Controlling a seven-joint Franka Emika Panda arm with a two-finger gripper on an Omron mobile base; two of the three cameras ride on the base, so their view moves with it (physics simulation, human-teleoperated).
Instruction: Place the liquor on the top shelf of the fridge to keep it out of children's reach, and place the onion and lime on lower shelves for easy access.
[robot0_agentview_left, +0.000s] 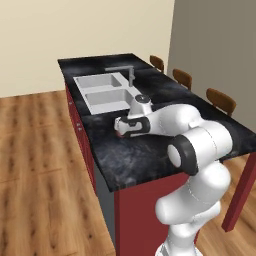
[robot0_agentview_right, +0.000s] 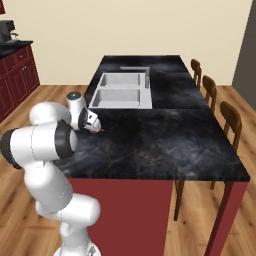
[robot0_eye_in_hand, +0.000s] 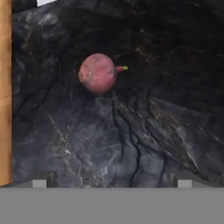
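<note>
**Pincer spread above the onion on the island counter**

From the left base view, my arm reached over the dark marble counter (robot0_agentview_left: 150, 155), my pincer (robot0_agentview_left: 119, 131) low near the counter's left edge, just in front of the sink (robot0_agentview_left: 102, 92). A red sliver of the onion (robot0_agentview_left: 118, 134) showed under it.

From the right base view, my pincer (robot0_agentview_right: 96, 129) hung close over the counter's left edge, below the sink's near basin, a bit of red at its tip.

In the hand view, the onion (robot0_eye_in_hand: 98, 73) lay on the marble, apart from my fingertips (robot0_eye_in_hand: 40, 180), which stood spread wide and held nothing.
</note>
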